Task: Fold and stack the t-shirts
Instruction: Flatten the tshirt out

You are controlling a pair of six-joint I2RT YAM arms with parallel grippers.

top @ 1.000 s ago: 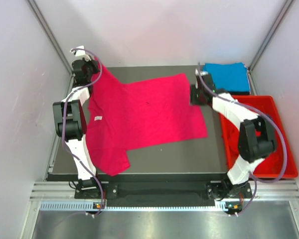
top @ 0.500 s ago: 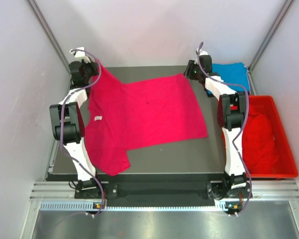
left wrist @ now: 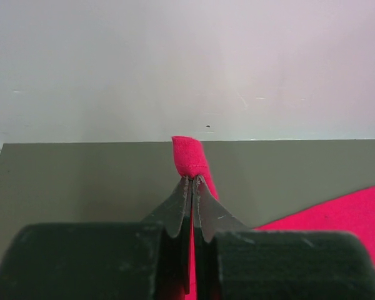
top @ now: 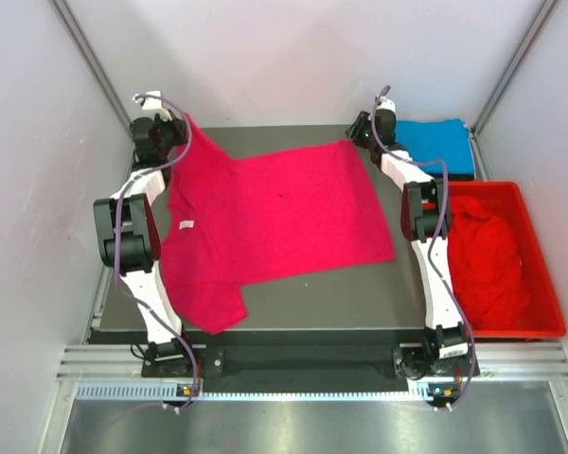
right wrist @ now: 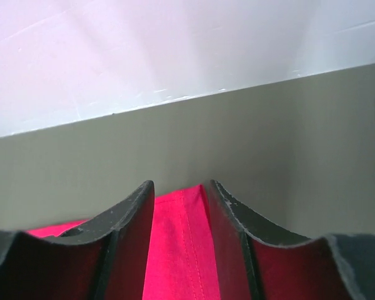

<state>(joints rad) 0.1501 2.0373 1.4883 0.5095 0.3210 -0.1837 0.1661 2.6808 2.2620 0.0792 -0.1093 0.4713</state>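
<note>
Pinches a fold of pink tee (top: pixel 275 208) in left gripper (left wrist: pixel 192 180), pressed together, at table's (top: pixel 331 295) far-left corner. Straddles hem with right gripper (right wrist: pixel 179 187), spread, at far edge. Cannot read white collar label (top: pixel 186 224).

Bright, even overhead light; soft shadows (wrist views blur up close).

- Bright pink-magenta cotton short-sleeved tee (top: pixel 275 213) is showing plain, no print; small white neck label (top: pixel 186 224).
- Sky-blue folded cotton tee (top: pixel 440 144) is reading solid.
- Red bunched cotton tees (top: pixel 488 260) are blending w/ rigid red plastic crate (top: pixel 547 293).
- Dark grey flat tabletop (top: pixel 331 293) is looking plain.
</note>
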